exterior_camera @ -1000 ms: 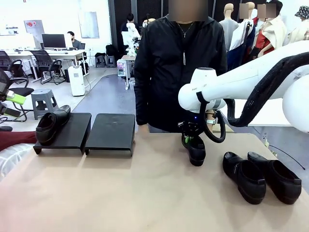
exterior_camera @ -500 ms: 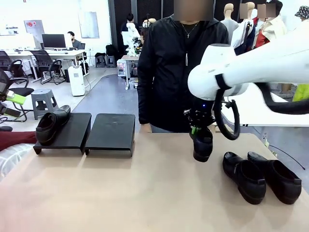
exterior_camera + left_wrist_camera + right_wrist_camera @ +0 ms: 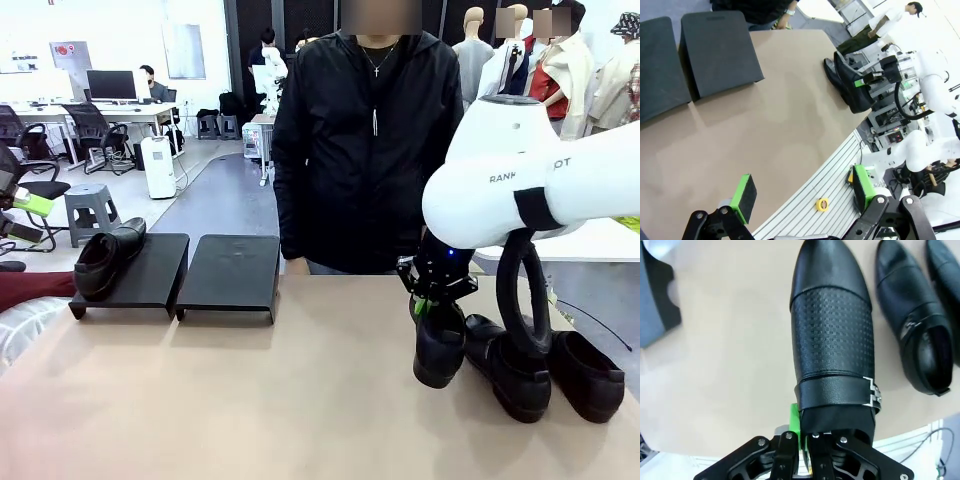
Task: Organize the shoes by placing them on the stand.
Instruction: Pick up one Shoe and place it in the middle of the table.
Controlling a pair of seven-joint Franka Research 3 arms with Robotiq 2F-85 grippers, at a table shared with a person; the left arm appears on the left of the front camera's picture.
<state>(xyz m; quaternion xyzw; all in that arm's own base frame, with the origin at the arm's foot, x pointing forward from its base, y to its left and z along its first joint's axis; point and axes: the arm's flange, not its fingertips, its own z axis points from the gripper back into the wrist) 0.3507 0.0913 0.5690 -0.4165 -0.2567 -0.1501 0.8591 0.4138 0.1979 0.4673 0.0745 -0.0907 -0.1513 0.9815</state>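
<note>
Over the right side of the table (image 3: 250, 400), the right claw (image 3: 432, 298) pinches a shoe (image 3: 440, 345) by its heel. The toe points toward 12 o'clock. The stand (image 3: 235, 280) lies far off at 9 o'clock, where a second shoe (image 3: 105, 258) already sits with room beside it. The left claw (image 3: 803, 192) is spread wide, holding nothing, and looks nearer the stand.

Tan table (image 3: 250, 400), person (image 3: 374, 62) — black jacket (image 3: 350, 170), stool (image 3: 92, 203)

Right end effector (image 3: 428, 304) holding hanging shoe (image 3: 440, 352), two shoes (image 3: 512, 372) beside, fourth shoe (image 3: 104, 259) on stand (image 3: 158, 272)
</note>
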